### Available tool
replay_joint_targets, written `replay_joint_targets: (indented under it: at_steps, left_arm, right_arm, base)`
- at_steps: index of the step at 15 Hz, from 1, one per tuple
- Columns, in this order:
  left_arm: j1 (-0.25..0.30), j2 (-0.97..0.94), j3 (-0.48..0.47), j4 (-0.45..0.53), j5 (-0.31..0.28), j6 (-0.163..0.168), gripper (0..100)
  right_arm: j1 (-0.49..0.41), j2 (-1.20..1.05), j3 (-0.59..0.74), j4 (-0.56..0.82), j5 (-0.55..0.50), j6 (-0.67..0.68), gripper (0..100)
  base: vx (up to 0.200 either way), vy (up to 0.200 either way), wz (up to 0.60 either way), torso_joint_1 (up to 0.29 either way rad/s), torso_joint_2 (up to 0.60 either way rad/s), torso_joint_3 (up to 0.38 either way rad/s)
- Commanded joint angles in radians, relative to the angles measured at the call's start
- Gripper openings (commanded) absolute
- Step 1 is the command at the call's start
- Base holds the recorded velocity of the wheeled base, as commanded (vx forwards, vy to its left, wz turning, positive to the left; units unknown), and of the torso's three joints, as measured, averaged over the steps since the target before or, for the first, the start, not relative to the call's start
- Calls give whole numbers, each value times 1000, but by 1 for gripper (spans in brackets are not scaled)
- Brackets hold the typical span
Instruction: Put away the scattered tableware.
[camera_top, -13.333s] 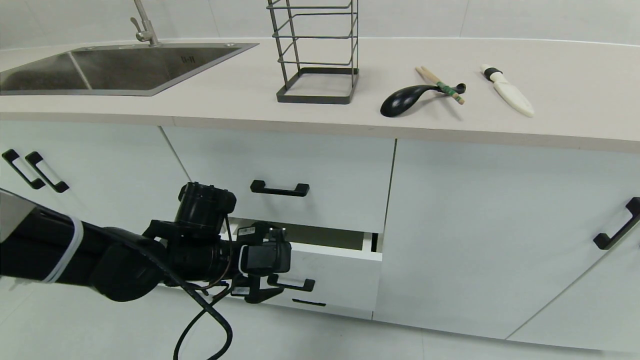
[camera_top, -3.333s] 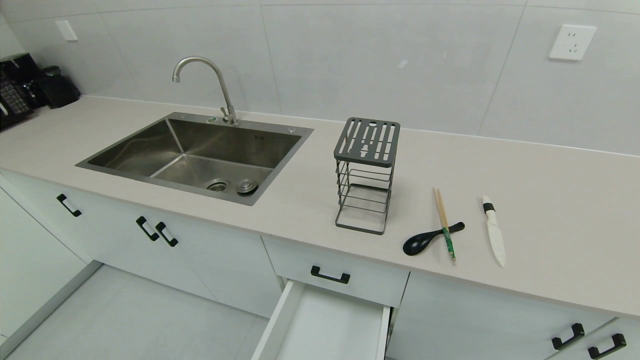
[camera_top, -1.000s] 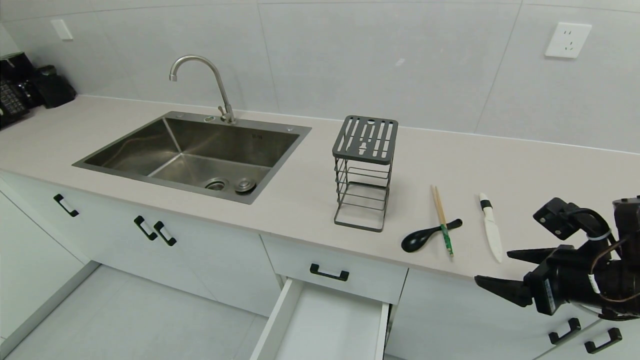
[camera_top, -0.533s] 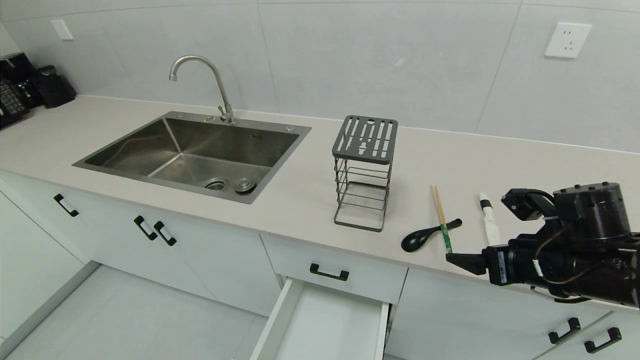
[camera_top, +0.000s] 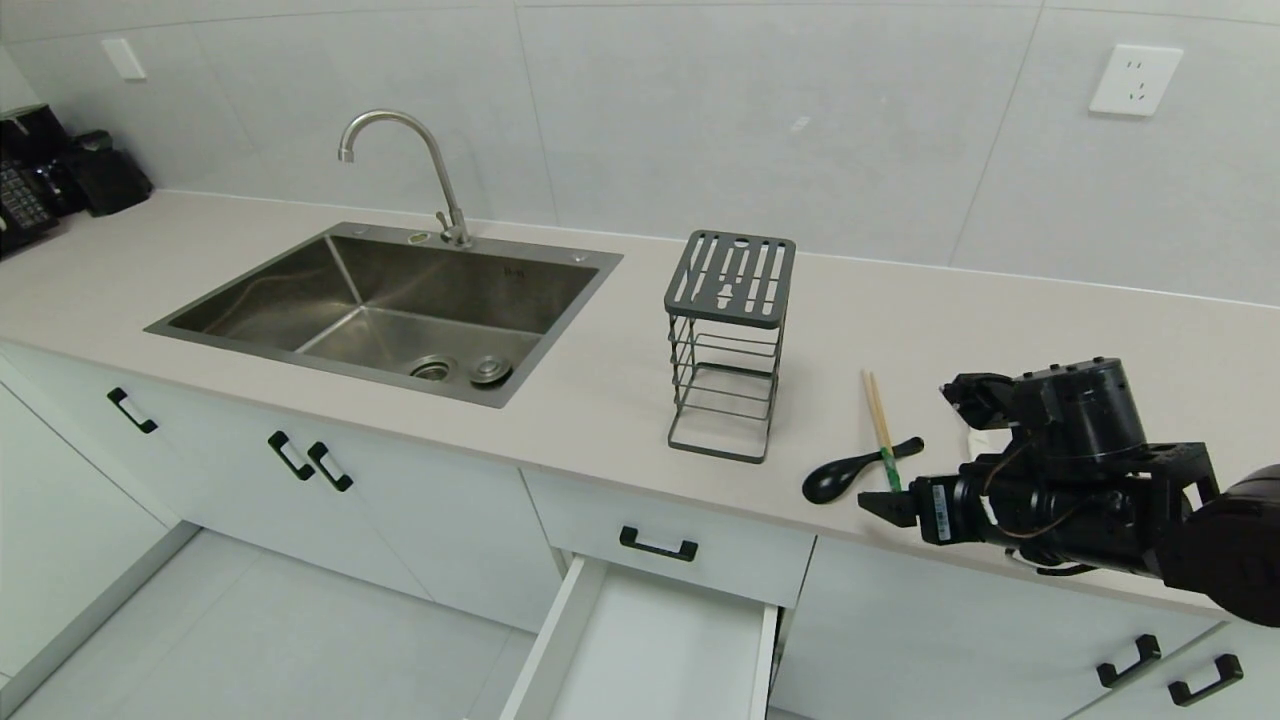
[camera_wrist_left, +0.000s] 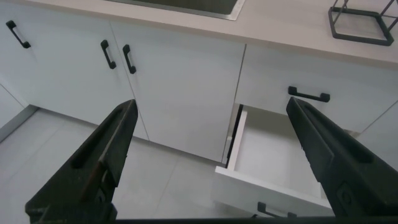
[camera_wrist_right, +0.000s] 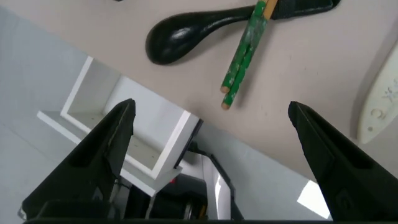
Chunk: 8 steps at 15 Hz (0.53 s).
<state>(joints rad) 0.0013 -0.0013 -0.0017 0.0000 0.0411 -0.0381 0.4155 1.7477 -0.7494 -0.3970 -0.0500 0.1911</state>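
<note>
At the counter's front edge, the right gripper (camera_wrist_right: 210, 107), jaws spread wide and empty, has advanced from the right within the last second to hover beside the chopsticks (camera_top: 882, 430), which lie across the black spoon (camera_top: 840, 478). The open drawer (camera_top: 650, 650) below holds nothing yet, so a first pick appears imminent.

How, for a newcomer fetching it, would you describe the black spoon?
On the counter, right of the wire rack, near the front edge, lies the black spoon. The chopsticks lie across its handle; of the utensils it alone is black, with a rounded bowl.
</note>
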Motion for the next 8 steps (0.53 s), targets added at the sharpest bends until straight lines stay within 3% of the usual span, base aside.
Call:
replay_joint_targets:
  at_steps: [1,3,8]
  left_arm:
    - [0,1,0,0,0,0,100]
    - [0,1,0,0,0,0,100]
    - [0,1,0,0,0,-2,100]
  right_arm:
    - [0,42,-22,0,-5,-5,100]
    - [2,102,-62,-13,-62,-58,100]
    - [2,144,-84,-14,-65,-58,100]
  base:
    - [0,0,0,0,0,0]
    - [0,0,0,0,0,0]
    - [0,0,0,0,0,0]
